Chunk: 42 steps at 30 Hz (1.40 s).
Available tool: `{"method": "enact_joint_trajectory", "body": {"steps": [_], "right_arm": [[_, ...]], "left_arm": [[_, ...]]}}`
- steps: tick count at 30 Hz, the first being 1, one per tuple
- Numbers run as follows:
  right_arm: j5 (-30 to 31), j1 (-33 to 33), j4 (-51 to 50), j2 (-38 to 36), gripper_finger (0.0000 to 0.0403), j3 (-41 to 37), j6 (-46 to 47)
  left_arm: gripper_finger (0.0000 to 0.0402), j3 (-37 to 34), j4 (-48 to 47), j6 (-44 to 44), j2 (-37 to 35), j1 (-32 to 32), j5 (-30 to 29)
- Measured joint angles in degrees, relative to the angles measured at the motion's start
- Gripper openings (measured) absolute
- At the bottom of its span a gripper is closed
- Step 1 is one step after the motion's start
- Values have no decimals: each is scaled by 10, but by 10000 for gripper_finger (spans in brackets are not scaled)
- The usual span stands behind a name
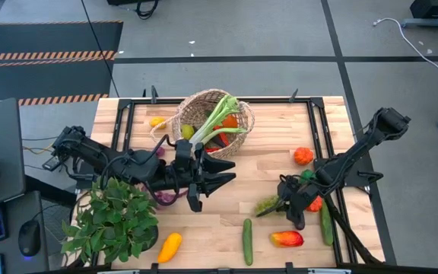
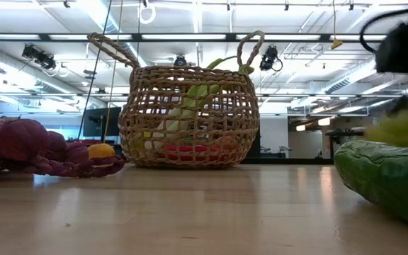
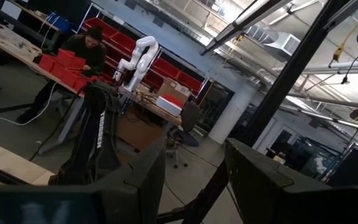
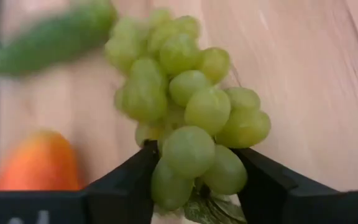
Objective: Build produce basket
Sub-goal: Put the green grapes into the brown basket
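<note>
Your right gripper [image 1: 274,204] is clamped on the green grapes [image 4: 185,106], and the basket [image 1: 196,110] sits toward ten o'clock across the table, nearer your open-fingered left gripper [image 1: 217,173].

Wooden table [image 1: 272,164] bearing basket [image 1: 196,114], scattered produce [image 1: 247,241]

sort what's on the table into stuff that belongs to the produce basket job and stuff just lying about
Belongs to the job:
- basket, already holding a leek
- green grapes, between the right tool's fingers
- cucumber
- orange
- yellow squash
- red-yellow pepper
- purple onions
- left tool, open near the basket

Just lying about:
- potted plant
</note>
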Motion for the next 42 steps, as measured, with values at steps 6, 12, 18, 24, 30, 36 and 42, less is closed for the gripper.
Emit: {"method": "enact_joint_trajectory", "body": {"steps": [6, 12, 18, 24, 30, 36, 42], "right_arm": [[3, -48, 19, 0, 150, 74, -95], [38, -121, 19, 0, 142, 169, -216], [46, -203, 18, 0, 141, 251, -280], [45, -264, 17, 0, 141, 306, -325], [45, -306, 29, 0, 141, 326, -327], [62, -335, 51, 7, 141, 328, -340], [46, -368, 120, 53, 141, 330, -327]], "left_arm": [[172, 0, 1, -1, 0, 0, 0], [172, 0, 40, 19, 0, 0, 0], [172, 0, 62, 52, -8, 0, 0], [172, 0, 61, 67, -17, 0, 0], [172, 0, 62, 79, -21, 0, 0], [172, 0, 63, 94, -21, 8, 0], [172, 0, 79, 108, -23, 29, 0]]}}
